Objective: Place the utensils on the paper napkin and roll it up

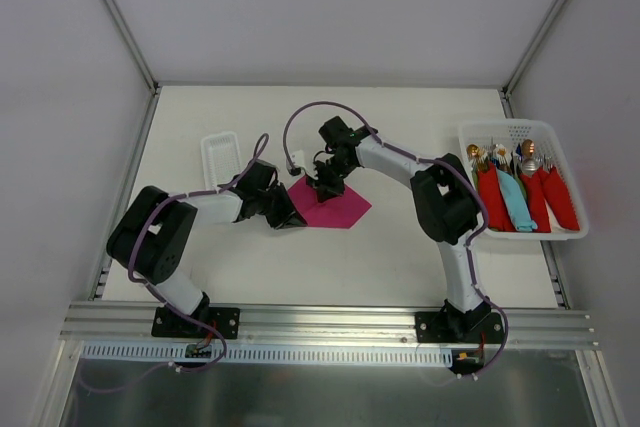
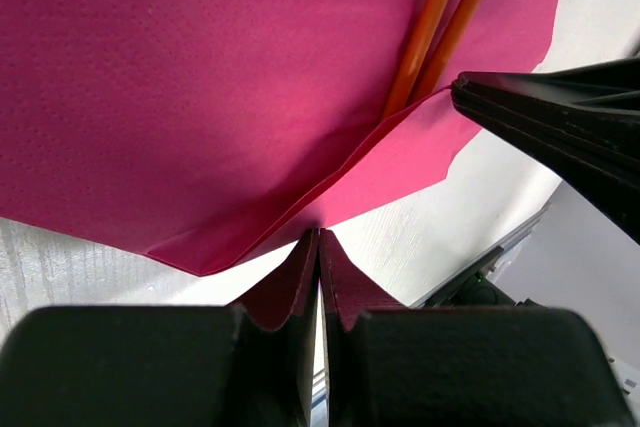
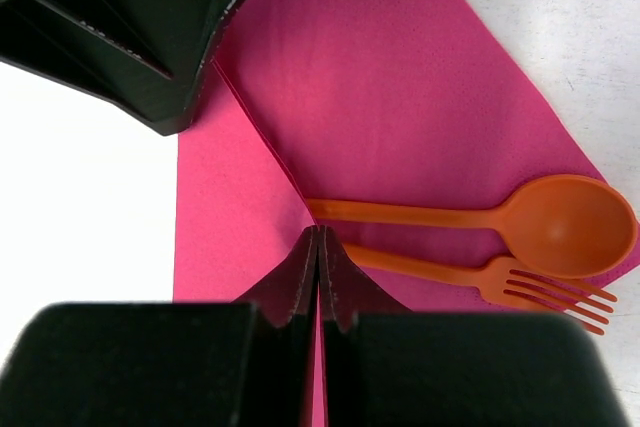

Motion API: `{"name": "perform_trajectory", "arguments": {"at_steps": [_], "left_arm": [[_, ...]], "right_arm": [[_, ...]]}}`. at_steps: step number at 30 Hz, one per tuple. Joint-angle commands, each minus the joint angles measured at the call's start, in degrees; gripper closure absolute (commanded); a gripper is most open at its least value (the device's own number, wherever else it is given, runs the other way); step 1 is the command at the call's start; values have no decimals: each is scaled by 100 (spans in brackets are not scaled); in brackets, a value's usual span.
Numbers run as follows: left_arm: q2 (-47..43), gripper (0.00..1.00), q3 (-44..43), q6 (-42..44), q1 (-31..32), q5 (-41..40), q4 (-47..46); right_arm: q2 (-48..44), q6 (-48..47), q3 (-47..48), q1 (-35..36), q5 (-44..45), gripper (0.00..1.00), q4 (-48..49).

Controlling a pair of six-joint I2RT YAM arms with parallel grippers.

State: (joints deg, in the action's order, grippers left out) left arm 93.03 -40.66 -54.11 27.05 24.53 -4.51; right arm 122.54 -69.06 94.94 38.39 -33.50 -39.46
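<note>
The magenta paper napkin lies mid-table with its near flap lifted and folded over. On it rest the orange spoon and the orange fork, side by side. Their handles run under the raised flap. In its own view my left gripper is shut, tips pinching the flap's edge. My right gripper is shut on the same flap, further along, just beside the handles; pink paper shows between its fingers. In the top view the two grippers meet at the napkin's left side.
A white basket at the right holds red napkin bundles and a teal bundle with metal utensils. A small white tray stands at the back left. The table's walls rise behind.
</note>
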Motion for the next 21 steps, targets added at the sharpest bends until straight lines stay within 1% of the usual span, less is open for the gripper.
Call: {"name": "perform_trajectory", "arguments": {"at_steps": [1,5,8,9,11,12,15,18,19,20,21], "left_arm": [[109,99,41,-196,37,-142,-94],[250,100,102,-363,37,-151,-94],[347,100,111,-443,29,-142,-94],[364,100,111,-469,37,-151,-94],[408,100,103,-495,29,-159,-94],[426,100,103,-504,37,-159,-94],[461,100,103,-557,29,-177,-102],[496,100,111,-645,20,-186,-94],[514,100,111,-662,29,-186,-102],[531,100,103,-663,29,-186,-94],[549,100,103,-663,29,-186,-111]], "right_arm": [[7,33,227,-25,-192,100,-88],[7,129,262,-16,-184,100,-88],[-20,296,332,-25,-192,87,-88],[-89,418,359,-33,-227,82,-88],[-186,577,411,-60,-289,79,-70],[-239,830,447,-112,-341,75,-70],[-537,1244,552,-270,-429,72,-53],[-889,2166,474,-533,-569,71,-44],[-977,2751,386,-613,-666,71,-44],[-1187,3062,124,-692,-780,71,0],[-1276,3387,-61,-849,-1077,75,61]]}}
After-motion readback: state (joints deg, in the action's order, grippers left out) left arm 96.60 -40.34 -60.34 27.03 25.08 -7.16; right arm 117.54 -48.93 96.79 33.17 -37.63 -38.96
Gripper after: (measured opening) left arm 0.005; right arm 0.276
